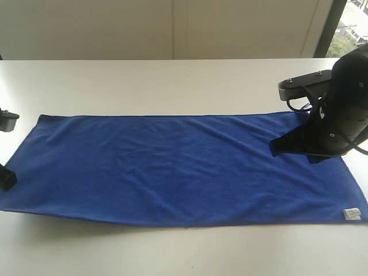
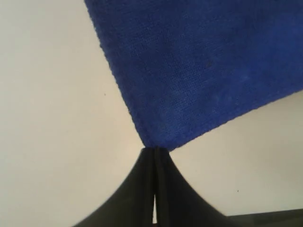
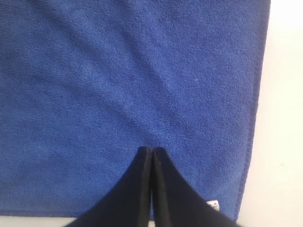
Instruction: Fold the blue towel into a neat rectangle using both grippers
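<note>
Blue towel [image 1: 172, 167] is spread flat on desk [image 1: 172, 86]; left tool [image 2: 154, 150] closed at its corner; right tool [image 3: 152, 150] closed over it.

Office-like or lab room: plain white table [image 1: 172, 80], bare panelled wall [image 1: 115, 29], window [image 1: 351, 26].

white table [image 1: 172, 80] (window [image 1: 352, 26] behind)
</note>
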